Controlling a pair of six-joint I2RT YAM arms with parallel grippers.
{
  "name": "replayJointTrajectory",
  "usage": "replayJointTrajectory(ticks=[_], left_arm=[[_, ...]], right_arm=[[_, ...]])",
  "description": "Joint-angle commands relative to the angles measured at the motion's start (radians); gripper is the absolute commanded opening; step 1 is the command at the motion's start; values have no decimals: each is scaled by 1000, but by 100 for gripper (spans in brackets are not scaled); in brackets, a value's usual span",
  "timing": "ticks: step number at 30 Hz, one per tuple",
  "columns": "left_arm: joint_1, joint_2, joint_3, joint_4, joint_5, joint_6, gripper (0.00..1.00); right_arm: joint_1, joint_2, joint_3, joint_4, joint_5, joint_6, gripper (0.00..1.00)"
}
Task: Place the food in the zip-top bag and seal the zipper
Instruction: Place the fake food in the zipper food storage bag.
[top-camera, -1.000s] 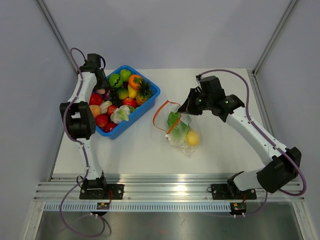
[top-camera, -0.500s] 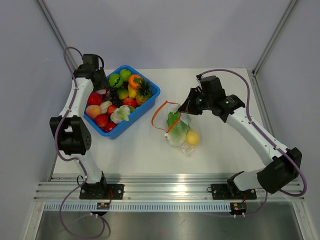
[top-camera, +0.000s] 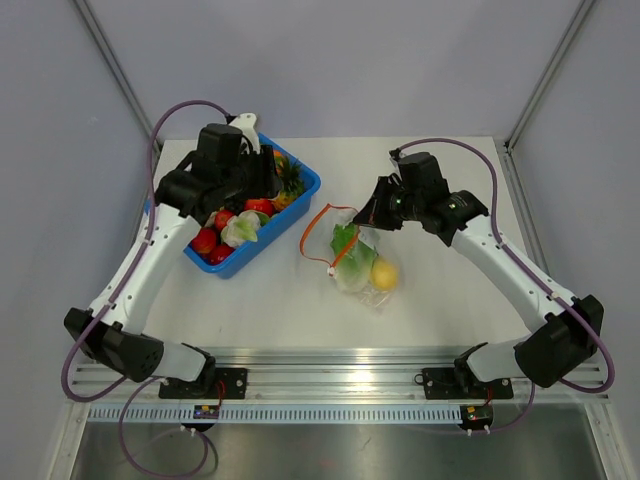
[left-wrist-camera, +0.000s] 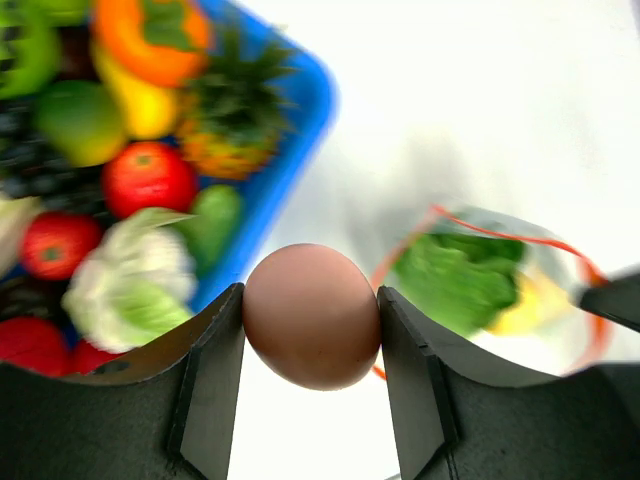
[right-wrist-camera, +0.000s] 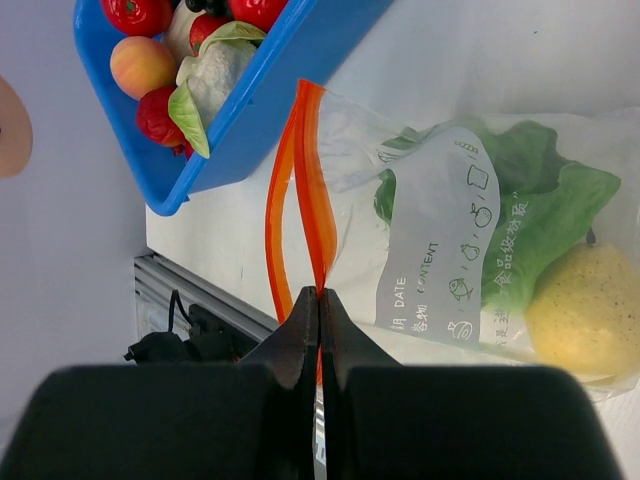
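My left gripper (left-wrist-camera: 311, 292) is shut on a brown egg-shaped toy (left-wrist-camera: 312, 330) and holds it in the air over the right rim of the blue bin (left-wrist-camera: 303, 150). In the top view it (top-camera: 266, 172) hangs above the bin. My right gripper (right-wrist-camera: 319, 295) is shut on the red-orange zipper strip (right-wrist-camera: 305, 170) and holds the mouth of the clear zip-top bag (top-camera: 358, 262) raised and open. Inside the bag lie a green lettuce (right-wrist-camera: 545, 215) and a yellow lemon (right-wrist-camera: 585, 312). The white slider tab shows at the lower end of the strip.
The blue bin (top-camera: 305, 190) at the back left holds several toy fruits and vegetables: red, orange, green, a pineapple, a cauliflower. The bag lies in the middle of the white table (top-camera: 270, 300). Grey walls stand close on both sides.
My left arm has swung up from the bin's far left corner and across to its right side, carrying the brown egg toward the bag. The right gripper and the bag have stayed in place.
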Motion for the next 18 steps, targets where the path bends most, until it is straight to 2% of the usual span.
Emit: replayJointTrajectory(ticks=[1, 8, 13, 15, 16, 17, 18], left_arm=[[-47, -12, -36, 69, 168, -47, 30], [-179, 71, -96, 146, 261, -102, 30], [-228, 106, -140, 175, 255, -124, 30], [-250, 111, -155, 181, 247, -130, 35], [-254, 115, -166, 187, 250, -134, 38], [-265, 118, -168, 189, 254, -134, 56], [-271, 129, -160, 180, 251, -133, 79]], right_arm=[[13, -9, 12, 54, -18, 3, 0], [14, -35, 11, 39, -5, 5, 0], [13, -62, 5, 25, 9, 3, 0], [14, -65, 6, 23, 11, 5, 0], [14, -68, 6, 22, 11, 5, 0], [14, -68, 8, 22, 11, 6, 0], [14, -68, 8, 22, 11, 8, 0]])
